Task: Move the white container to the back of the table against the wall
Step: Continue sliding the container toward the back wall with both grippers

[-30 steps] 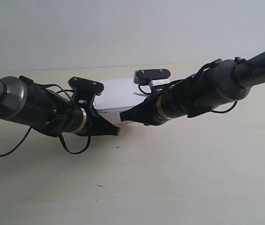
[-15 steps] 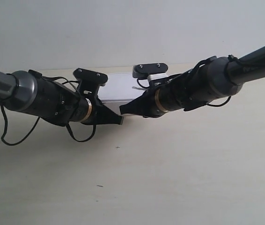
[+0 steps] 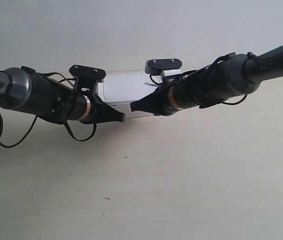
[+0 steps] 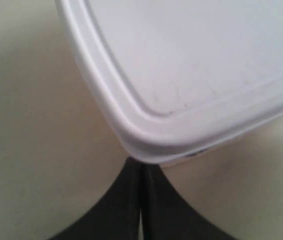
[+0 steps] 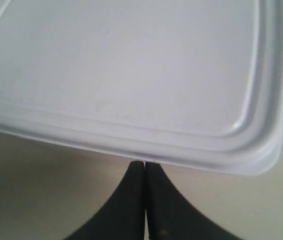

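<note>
Wide cream table and a plain pale wall behind it. The white container sits far back on the table, close to that wall, though I can't tell from here whether its far edge touches. Its long axis runs across, parallel to the wall.

Two dark arms come in low, the arm at the exterior view's left and the arm at the exterior view's right. Both are on the near side of the box, noses angled toward each other.

Here's the key line: grippers, then box, then wall, all in a row, so a straight shove away from the arms should carry it home.

Left gripper: fingers pressed together, nothing held, tips tucked at a rounded corner under the rim of the lid. Right gripper: fingers together too, empty, tips at the long side just under the rim, near another corner.

Both look equally near, so I'd judge the push needs even pressure, or the box swivels.
</note>
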